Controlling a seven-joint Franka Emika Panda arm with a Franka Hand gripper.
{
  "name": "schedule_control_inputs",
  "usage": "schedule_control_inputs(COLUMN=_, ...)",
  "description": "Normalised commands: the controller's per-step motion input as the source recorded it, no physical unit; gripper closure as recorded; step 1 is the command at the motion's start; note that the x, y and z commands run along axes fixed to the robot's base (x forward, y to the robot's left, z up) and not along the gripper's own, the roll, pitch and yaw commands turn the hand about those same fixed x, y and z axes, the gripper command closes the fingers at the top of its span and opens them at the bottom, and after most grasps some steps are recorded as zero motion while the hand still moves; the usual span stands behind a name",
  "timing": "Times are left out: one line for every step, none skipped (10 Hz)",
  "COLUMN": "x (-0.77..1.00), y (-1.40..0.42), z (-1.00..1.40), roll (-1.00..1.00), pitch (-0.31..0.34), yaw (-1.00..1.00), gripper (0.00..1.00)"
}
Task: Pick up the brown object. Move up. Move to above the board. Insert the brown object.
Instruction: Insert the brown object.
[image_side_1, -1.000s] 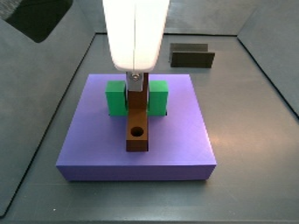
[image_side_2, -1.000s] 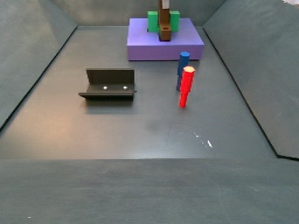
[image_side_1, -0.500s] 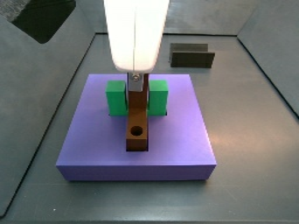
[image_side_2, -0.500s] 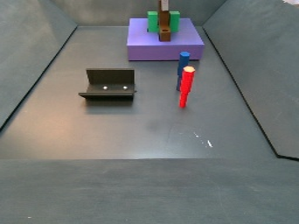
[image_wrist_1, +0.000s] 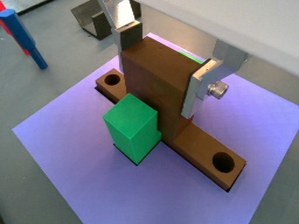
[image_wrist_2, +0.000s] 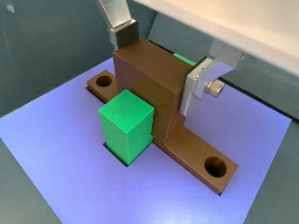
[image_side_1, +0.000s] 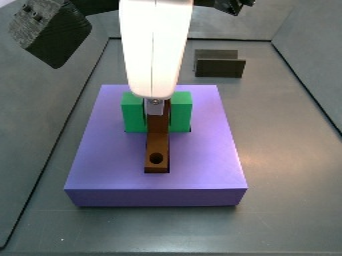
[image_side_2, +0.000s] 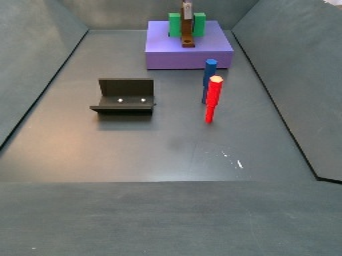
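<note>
The brown object (image_side_1: 158, 143) has been lowered further into the board (image_side_1: 94, 160) slot since a second ago. It is still pinched by the hand (image_wrist_1: 163, 68), so insertion is judged nearly complete, with release outstanding.

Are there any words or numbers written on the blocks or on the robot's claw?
None: no words, numbers or signs show in any view.
The brown object, the board, the green block, the fixture and the gripper, around the brown object's upright, are all plain.

White arm casing; pincer (image_wrist_1: 165, 68) has silver plates, one screw.
</note>
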Motion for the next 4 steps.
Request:
schedule_control_inputs(x=-0.05, y=0.0, z=-0.84, roll=0.02, pitch=-0.164, yaw=-0.08, gripper=1.0)
schedule_control_inputs(x=-0.03, y=-0.02, z=-0.72, roll=0.04, pitch=-0.129, yaw=-0.09, gripper=1.0)
schedule_control_inputs(x=0.0, y=0.0, z=-0.08, roll=0.02, pitch=0.02, yaw=-0.04, gripper=1.0)
schedule_control_inputs(x=0.0, y=0.0, z=0.0, roll=0.0, pitch=0.0, yaw=0.0, gripper=1.0)
